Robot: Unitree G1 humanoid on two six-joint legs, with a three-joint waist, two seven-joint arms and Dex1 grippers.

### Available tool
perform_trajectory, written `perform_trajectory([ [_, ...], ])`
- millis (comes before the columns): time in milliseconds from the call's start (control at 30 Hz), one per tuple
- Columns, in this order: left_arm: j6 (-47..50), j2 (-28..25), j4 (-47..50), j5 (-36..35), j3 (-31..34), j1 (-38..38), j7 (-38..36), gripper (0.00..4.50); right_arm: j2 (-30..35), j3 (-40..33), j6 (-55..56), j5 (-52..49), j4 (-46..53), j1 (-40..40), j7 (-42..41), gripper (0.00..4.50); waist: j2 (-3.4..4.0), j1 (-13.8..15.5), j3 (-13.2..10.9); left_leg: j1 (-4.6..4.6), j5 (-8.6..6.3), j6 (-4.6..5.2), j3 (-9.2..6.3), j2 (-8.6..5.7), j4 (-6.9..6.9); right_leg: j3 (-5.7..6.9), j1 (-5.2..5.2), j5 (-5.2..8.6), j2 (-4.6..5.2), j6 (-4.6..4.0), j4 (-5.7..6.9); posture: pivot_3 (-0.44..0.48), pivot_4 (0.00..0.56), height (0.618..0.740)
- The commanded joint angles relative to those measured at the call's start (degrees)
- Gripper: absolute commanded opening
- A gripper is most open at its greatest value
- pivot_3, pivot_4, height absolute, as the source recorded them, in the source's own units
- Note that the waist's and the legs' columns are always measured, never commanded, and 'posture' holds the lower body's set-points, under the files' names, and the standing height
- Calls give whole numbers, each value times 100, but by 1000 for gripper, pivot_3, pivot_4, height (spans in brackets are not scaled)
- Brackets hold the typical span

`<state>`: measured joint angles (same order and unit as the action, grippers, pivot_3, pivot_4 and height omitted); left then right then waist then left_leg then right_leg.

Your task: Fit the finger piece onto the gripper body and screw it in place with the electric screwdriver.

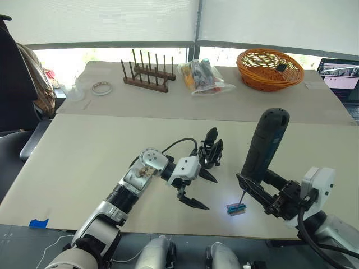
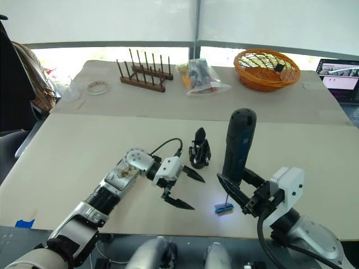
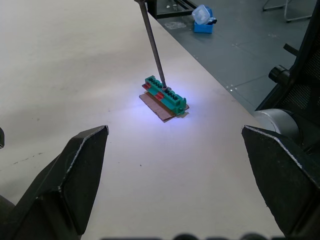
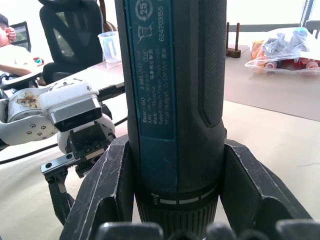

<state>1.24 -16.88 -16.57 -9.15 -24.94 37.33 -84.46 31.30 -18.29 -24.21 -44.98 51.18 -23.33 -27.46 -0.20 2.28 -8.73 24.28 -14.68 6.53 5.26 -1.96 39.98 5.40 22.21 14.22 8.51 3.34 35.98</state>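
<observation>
Left wrist view: the thin metal bit of the thick black cylindrical electric screwdriver (image 1: 263, 147) is seated in the small green rectangular block (image 3: 165, 96) near the bench's front edge, clamped by the right gripper (image 1: 259, 195); the left gripper (image 1: 198, 190) is held spread and empty beside the small black gripper body (image 1: 211, 150). A screw pickup is judged not yet done; a lift to the body is called for after it.

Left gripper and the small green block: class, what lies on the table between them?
Nothing: in the left wrist view, bare table runs from the open left gripper to the green block.
</observation>
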Motion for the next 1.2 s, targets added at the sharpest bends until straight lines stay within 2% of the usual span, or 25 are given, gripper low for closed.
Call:
perform_trajectory([
  [33, -77, 18, 150, -51, 19, 53, -1, 4500, -32, -32, 218, 22, 149, 68, -39, 1968, 0, 0, 0, 0, 0, 0, 0, 0, 0, 0, 0, 0, 0, 0, 0, 0, 150, 740],
  [700, -46, -4, 188, -58, 44, 15, 66, 4500, -4, 46, 209, 80, 129, 150, -109, 1968, 0, -2, 0, -1, 0, 0, 0, 0, 0, 0, 0, 0, -1, 0, 0, 0, 150, 740],
  [1000, 287, -338, 561, -258, 219, -273, 50, 4500, 214, -270, 98, -354, 593, 187, 114, 1968, 1, -15, 0, -1, 0, 0, 0, 1, -1, -1, 1, 0, -1, 0, 1, 0, 150, 740],
  [1200, 1088, -567, 938, -568, 609, -437, 431, 4500, 555, -508, -15, -911, 582, 607, 507, 1968, 0, 1, 0, -2, 0, -1, -10, 2, 6, 2, 5, 0, -2, 0, -3, 0, 150, 740],
])
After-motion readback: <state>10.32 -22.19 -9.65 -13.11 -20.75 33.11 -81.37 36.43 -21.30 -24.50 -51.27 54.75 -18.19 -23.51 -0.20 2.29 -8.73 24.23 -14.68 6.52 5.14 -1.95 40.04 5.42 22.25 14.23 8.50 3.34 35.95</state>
